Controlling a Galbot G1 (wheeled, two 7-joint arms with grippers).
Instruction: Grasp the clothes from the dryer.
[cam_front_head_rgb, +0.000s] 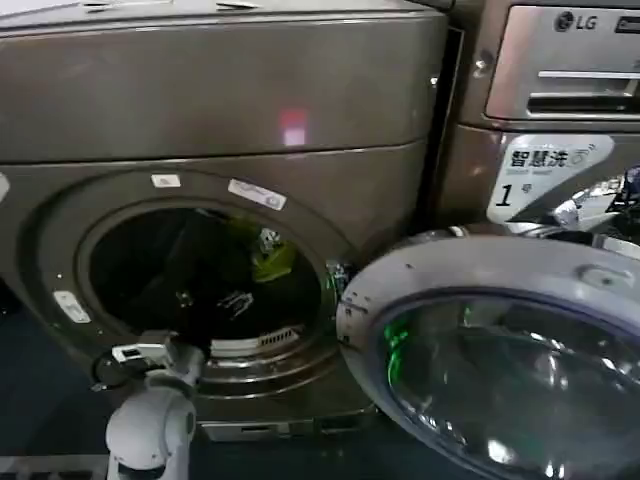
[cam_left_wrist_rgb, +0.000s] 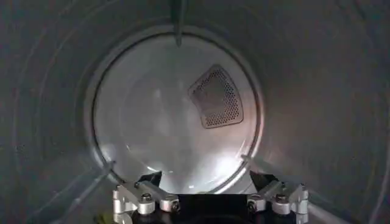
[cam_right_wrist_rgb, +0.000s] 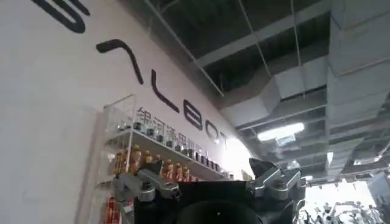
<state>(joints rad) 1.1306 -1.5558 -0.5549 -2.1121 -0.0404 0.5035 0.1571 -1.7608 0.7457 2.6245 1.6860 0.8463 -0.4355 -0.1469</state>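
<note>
Left gripper (cam_left_wrist_rgb: 210, 182), seen from the left wrist camera: jaws spread wide and empty, set inside the drum and facing its pale round back wall (cam_left_wrist_rgb: 152, 128), which bears a perforated vent patch (cam_left_wrist_rgb: 215, 97). A sliver of yellow-green shows at the lower edge of that view beside the left-hand finger mount; what it is cannot be told from there.

Head view: the left arm (cam_front_head_rgb: 150, 400) rises from the lower left of the frame to the lower rim of the porthole. The dryer (cam_front_head_rgb: 220, 100) fills the left and centre; its round mouth stands open and dark. Inside, right of centre and slightly above mid-height, lie the clothes (cam_front_head_rgb: 272, 260), a small yellow-green bundle well apart from the arm's end. The glass door (cam_front_head_rgb: 500, 340) hangs open at lower right. A second machine (cam_front_head_rgb: 560, 110) with an LG badge occupies the upper right.

Right gripper (cam_right_wrist_rgb: 210, 176), right wrist view: jaws apart, holding nothing, pointed up toward a white lettered wall (cam_right_wrist_rgb: 55, 109), a bottle shelf (cam_right_wrist_rgb: 152, 158) and ceiling ducts (cam_right_wrist_rgb: 304, 79).
</note>
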